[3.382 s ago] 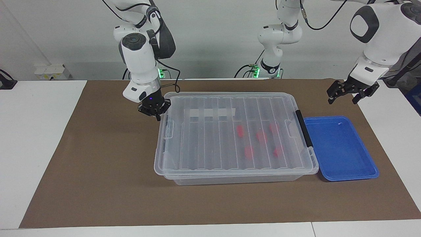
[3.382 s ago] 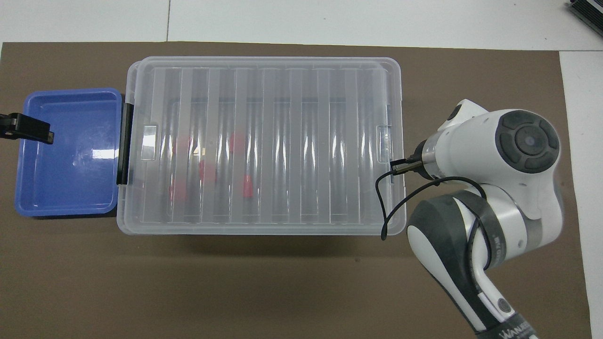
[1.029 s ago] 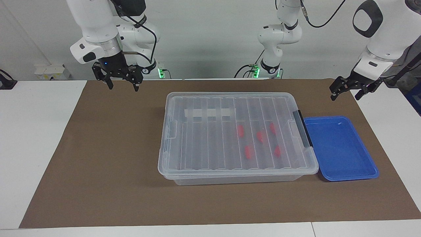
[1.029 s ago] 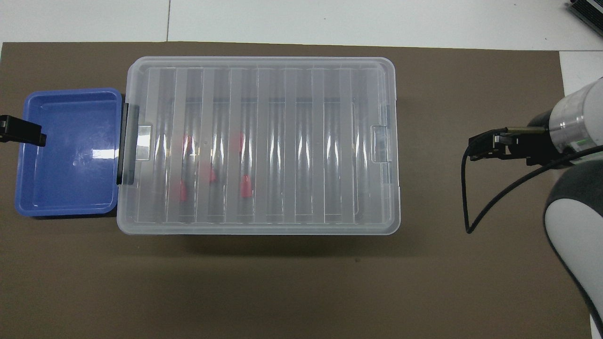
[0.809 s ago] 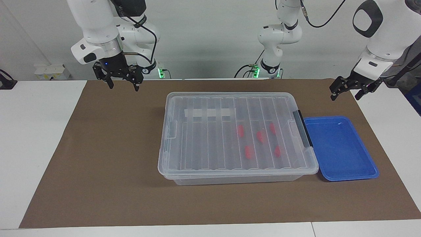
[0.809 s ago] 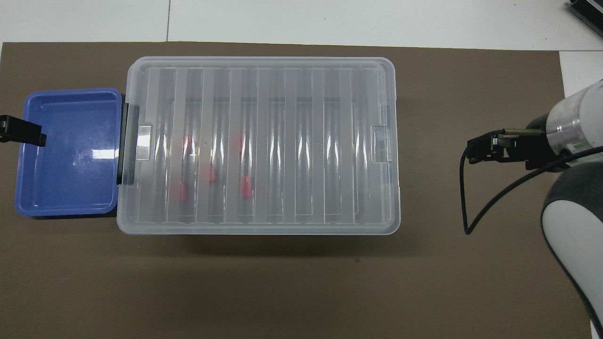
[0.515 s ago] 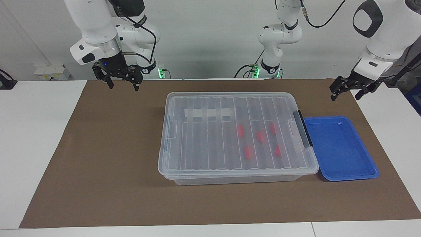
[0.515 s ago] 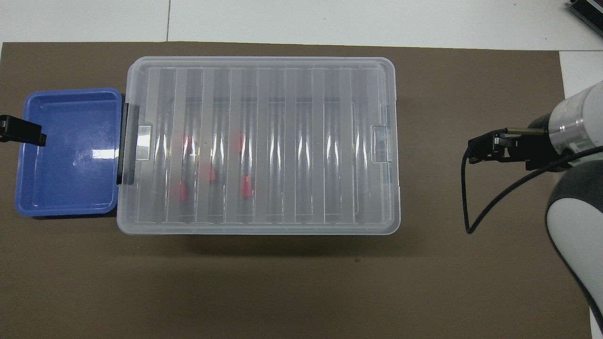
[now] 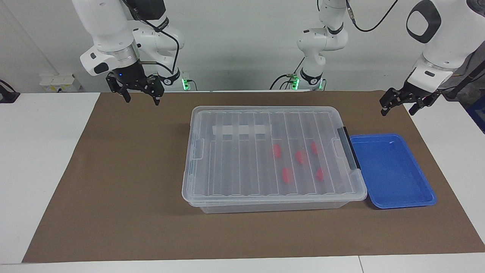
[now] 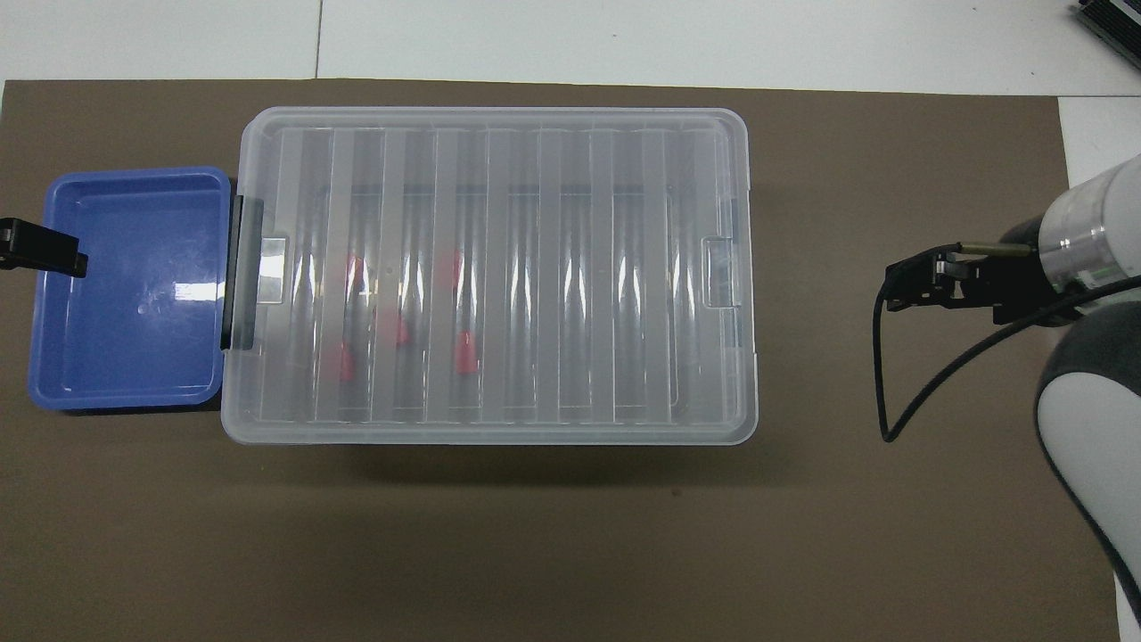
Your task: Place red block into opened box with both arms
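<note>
Both pincers hang open and empty, well apart from the lidded box.

The table (image 9: 45,159) carries a brown mat (image 9: 125,182); in its middle stands the box (image 9: 273,157), its long axis running from one arm's end of the table to the other, its ribbed clear lid (image 10: 486,267) on. A blue tray (image 9: 390,170) sits just beside the box at the left arm's end, by the black clip (image 9: 348,147). The right pincer (image 9: 138,91) hangs wide over the mat toward the right arm's end; the left pincer (image 9: 399,102) hangs wide over the mat's edge, near the tray. Five red blocks (image 9: 287,175) lie inside the box, toward the tray end, blurred by the lid; their long axes are hard to make out. In the overhead view only a tip of the left pincer shows, cut off at the edge.
</note>
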You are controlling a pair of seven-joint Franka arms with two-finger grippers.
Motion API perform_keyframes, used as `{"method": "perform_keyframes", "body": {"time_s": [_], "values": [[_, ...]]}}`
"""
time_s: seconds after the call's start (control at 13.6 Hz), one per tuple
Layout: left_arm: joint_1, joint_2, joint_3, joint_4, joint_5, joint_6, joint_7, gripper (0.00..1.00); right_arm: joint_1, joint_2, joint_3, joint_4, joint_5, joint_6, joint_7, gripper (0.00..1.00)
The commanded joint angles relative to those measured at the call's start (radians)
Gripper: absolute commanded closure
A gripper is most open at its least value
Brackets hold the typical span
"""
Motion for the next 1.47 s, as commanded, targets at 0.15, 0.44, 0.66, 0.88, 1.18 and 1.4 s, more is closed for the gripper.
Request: {"method": "perform_keyframes", "body": {"time_s": [0.15, 0.44, 0.66, 0.88, 1.18, 1.4], "values": [[0.004, -0.014, -0.001, -0.011, -0.007, -0.007, -0.006, 0.00, -0.014, -0.025, 0.004, -0.029, 0.004, 0.009, 0.012, 0.00], [0.004, -0.014, -0.001, -0.011, -0.007, -0.007, -0.006, 0.00, -0.017, -0.024, 0.004, -0.023, 0.006, 0.009, 0.003, 0.00], [0.004, -0.014, -0.001, -0.011, -0.007, -0.007, -0.006, 0.00, -0.015, -0.019, 0.005, -0.020, 0.006, 0.026, 0.001, 0.00], [0.004, -0.014, -0.001, -0.011, -0.007, -0.007, -0.006, 0.00, -0.017, -0.012, 0.004, -0.005, 0.003, 0.029, -0.015, 0.00], [0.004, -0.014, -0.001, -0.011, -0.007, -0.007, -0.006, 0.00, -0.002, -0.012, -0.024, 0.007, 0.004, 0.015, -0.017, 0.00], [0.004, -0.014, -0.001, -0.011, -0.007, -0.007, -0.006, 0.00, 0.017, -0.015, -0.056, 0.007, 0.004, -0.002, -0.018, 0.00]]}}
